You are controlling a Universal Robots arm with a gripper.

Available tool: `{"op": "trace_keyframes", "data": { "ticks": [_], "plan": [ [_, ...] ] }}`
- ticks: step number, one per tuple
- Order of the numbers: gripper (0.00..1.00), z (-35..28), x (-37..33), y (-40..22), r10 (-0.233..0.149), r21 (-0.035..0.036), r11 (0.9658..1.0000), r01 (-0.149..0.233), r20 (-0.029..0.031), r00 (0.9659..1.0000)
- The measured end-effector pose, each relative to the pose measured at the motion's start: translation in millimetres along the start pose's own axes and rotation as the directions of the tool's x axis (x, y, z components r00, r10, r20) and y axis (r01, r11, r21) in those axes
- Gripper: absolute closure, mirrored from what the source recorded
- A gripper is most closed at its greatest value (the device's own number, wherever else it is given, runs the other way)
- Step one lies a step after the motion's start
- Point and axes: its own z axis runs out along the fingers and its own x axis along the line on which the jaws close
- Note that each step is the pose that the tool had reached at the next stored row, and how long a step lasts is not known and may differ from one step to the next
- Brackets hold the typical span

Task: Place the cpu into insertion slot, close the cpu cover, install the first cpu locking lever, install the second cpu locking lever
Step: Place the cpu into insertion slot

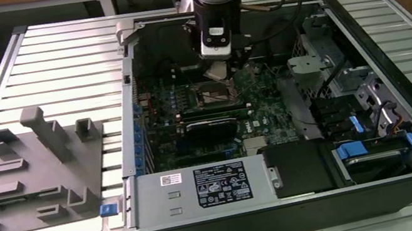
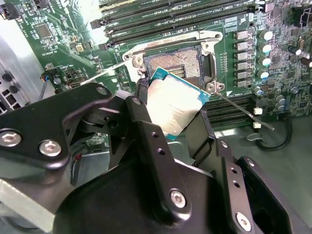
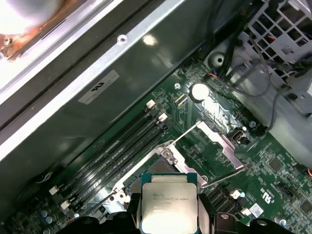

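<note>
Hand [image 2: 171,116] clamped on the cpu [image 2: 176,102], which is gripped by two opposite edges and held tilted just above the insertion slot [image 2: 178,66], not yet seated. In the second wrist view the slot's dark centre and silver rim are exposed, and thin locking levers [image 2: 239,105] are seen angled away from the socket on either side. In the first wrist view the cpu cover [image 3: 219,144] is shown swung open beside the slot. In the exterior view the open computer case [image 1: 404,87] is seen lying on the ribbed surface [image 1: 52,60], with a grey fixture block [image 1: 38,170] set on the exterior view's left.
</note>
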Motion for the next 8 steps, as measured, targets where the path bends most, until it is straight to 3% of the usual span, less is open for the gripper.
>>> {"op": "trace_keyframes", "data": {
  "ticks": [5, 8],
  "plan": [
    [0.46, 0.0, 0.0, 0.0, 0.002, 0.0, 1.0, -0.002, 0.0002, 1.0],
    [0.46, 0.4, 0.1, 0.0, 0.041, -0.0001, 0.9992, -0.041, 0.0037, 0.9991]
  ]
}}
